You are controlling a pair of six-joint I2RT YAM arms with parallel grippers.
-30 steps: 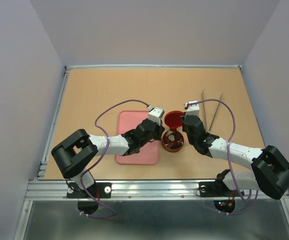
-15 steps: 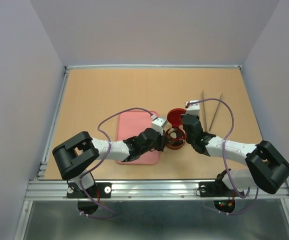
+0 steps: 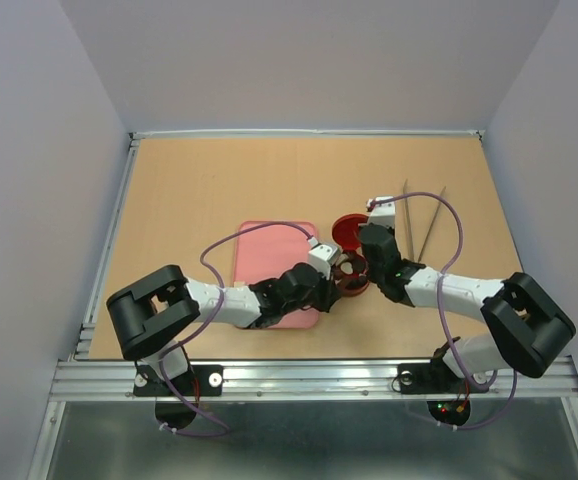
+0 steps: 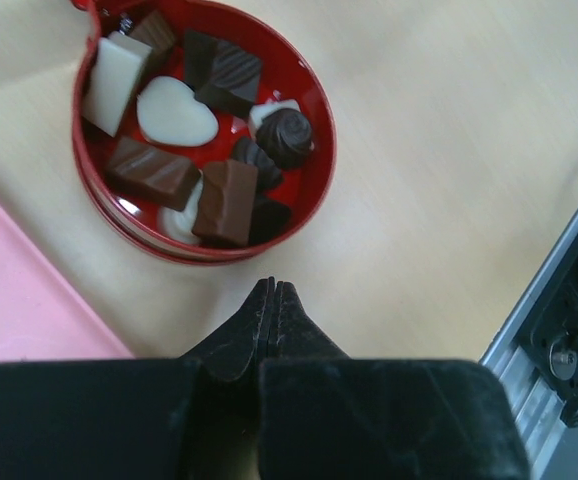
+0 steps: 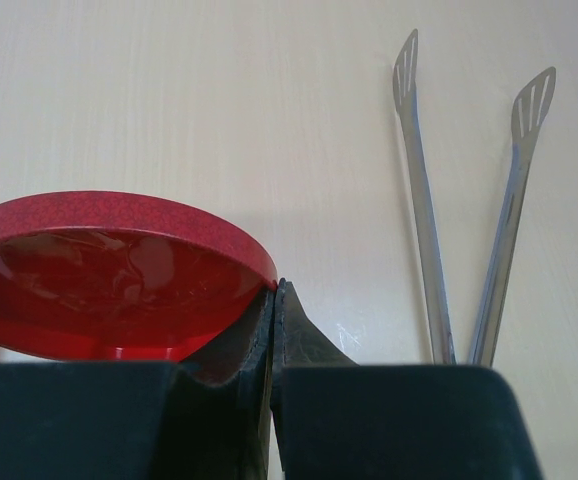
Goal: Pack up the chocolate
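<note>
The chocolate (image 4: 219, 190), several brown and cream pieces, lies in the round red tin (image 4: 314, 130) (image 3: 353, 288). My left gripper (image 4: 272, 285) (image 3: 329, 283) is shut and empty. Its tips sit just short of the tin's near rim, over bare table. The red lid (image 5: 109, 270) (image 3: 347, 230) sits just beyond the tin with its shiny inside showing. My right gripper (image 5: 276, 285) (image 3: 362, 238) is shut on the lid's right rim, one finger inside the wall and one outside.
A pink tray (image 3: 269, 250) (image 4: 19, 310) lies left of the tin, partly under my left arm. Metal tongs (image 3: 424, 225) (image 5: 429, 250) lie to the right of the lid. The table's metal front rail (image 4: 559, 330) is close on the left gripper's right.
My left arm has swung off the tray's far right corner and come round to the tin's near left side. The right gripper and the lid shifted slightly. Both grippers stayed shut.
</note>
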